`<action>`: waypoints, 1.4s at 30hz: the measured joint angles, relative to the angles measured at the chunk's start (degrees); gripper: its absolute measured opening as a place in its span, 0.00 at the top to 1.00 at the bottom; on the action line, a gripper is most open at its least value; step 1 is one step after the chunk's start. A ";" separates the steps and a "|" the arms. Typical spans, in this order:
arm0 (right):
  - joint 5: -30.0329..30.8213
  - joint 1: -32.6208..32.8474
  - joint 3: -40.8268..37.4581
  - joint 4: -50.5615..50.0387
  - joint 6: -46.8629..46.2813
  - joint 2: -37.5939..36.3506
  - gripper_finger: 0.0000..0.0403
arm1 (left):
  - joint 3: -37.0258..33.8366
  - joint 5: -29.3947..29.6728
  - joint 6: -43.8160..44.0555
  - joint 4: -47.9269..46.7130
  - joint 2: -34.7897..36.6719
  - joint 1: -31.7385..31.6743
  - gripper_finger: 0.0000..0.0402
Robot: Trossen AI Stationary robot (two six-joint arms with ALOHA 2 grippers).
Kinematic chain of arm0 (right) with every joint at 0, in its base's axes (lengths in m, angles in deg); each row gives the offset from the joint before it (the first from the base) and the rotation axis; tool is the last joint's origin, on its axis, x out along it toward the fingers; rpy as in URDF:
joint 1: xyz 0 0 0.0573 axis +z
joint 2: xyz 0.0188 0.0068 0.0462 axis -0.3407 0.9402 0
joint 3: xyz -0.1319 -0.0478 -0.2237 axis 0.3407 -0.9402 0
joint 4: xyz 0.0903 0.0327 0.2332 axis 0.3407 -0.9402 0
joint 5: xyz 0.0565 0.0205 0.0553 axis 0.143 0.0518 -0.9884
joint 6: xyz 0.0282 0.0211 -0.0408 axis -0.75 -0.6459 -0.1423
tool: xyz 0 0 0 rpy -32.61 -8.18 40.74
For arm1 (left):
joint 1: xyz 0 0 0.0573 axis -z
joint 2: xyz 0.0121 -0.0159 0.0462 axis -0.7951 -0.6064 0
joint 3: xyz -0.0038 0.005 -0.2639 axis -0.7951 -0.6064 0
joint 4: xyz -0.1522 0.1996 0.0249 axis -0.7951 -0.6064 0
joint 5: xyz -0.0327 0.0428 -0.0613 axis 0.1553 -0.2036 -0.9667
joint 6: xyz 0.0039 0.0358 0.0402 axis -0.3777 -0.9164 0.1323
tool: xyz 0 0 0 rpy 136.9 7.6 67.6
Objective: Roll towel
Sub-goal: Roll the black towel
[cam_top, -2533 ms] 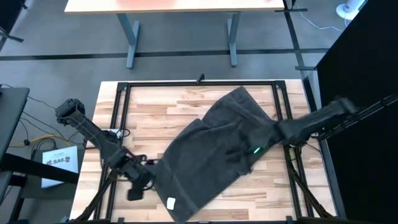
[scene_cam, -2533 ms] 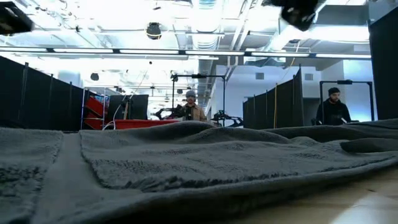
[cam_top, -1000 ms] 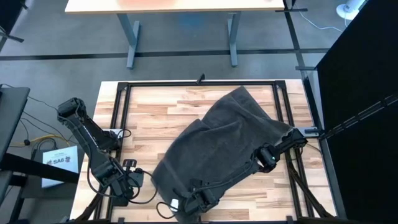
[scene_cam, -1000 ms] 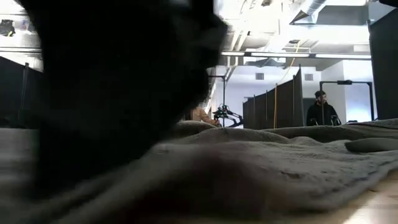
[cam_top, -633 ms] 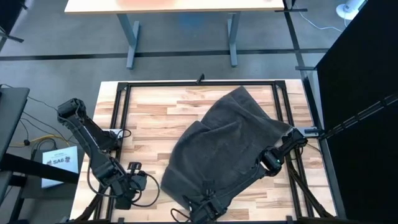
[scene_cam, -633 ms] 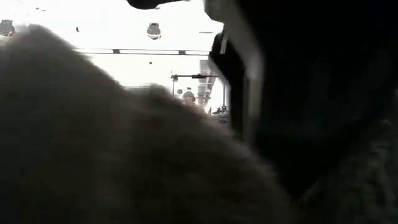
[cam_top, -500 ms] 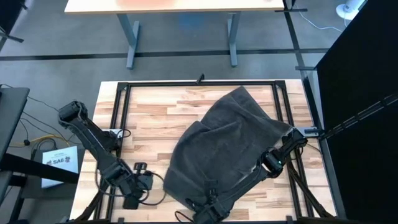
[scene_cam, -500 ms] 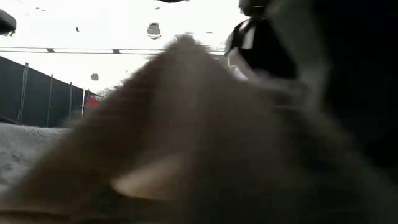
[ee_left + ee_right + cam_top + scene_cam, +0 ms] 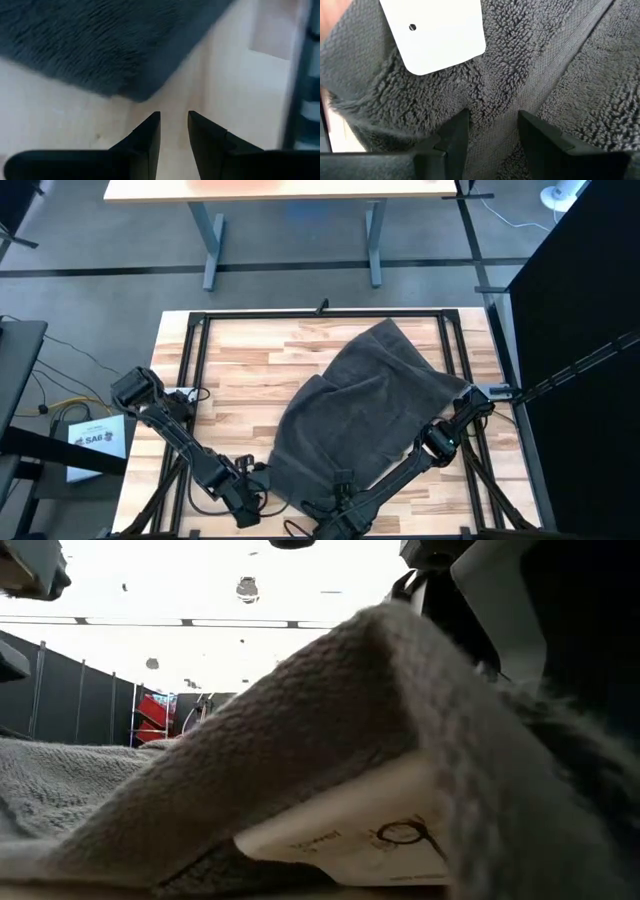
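On the left of the wooden table [image 9: 230,370], near the front edge, the left gripper [image 9: 243,505] sits low over bare wood just beside the towel's [image 9: 355,410] near-left corner. Its two dark fingers [image 9: 147,137] stand a little apart with only tabletop showing in the gap between them, gripping nothing; the cloth's edge lies just ahead of the tips. The charcoal terry towel spreads slantwise across the middle of the table, from the far centre down to the front edge, rumpled and humped up at the near end. There, at the front edge right of the left gripper, the right gripper [image 9: 338,515] is down on the cloth, its fingers [image 9: 455,135] spread and pressed into the pile across a hemmed band, beside the white tag [image 9: 435,32]; whether they pinch a fold I cannot tell.
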 joint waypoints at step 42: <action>0.34 -0.92 0.00 0.05 -3.35 -0.22 0.61 | -2.34 22.43 5.47 8.15 -0.88 -0.77 0.79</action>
